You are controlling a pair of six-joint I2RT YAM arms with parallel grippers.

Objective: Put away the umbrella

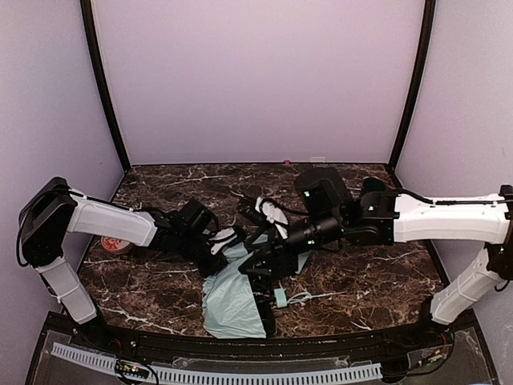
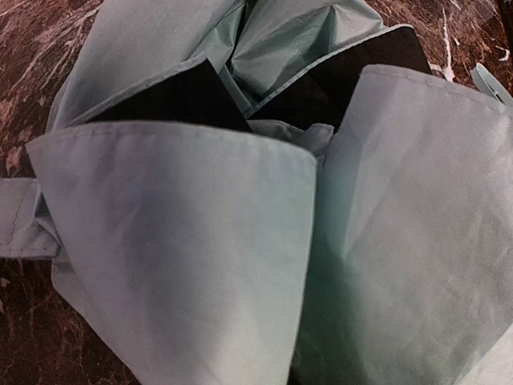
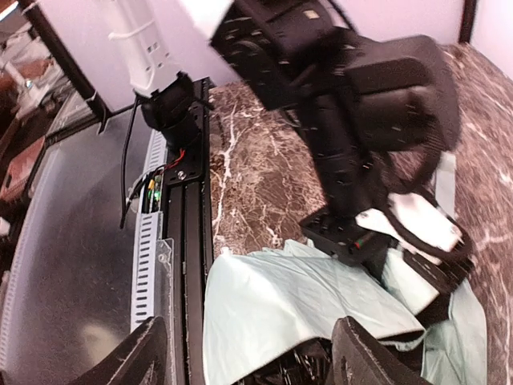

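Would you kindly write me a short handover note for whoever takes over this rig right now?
Left end effector: shut, against the upper folds of the umbrella; I cannot tell whether it pinches fabric.
Right end effector: open, fingers spread over the fabric.
Position: the umbrella lies crumpled on the table near its front edge, between the arms.
Done: canopy collapsed.
Left: probably gather and wrap the loose folds, then stow it.
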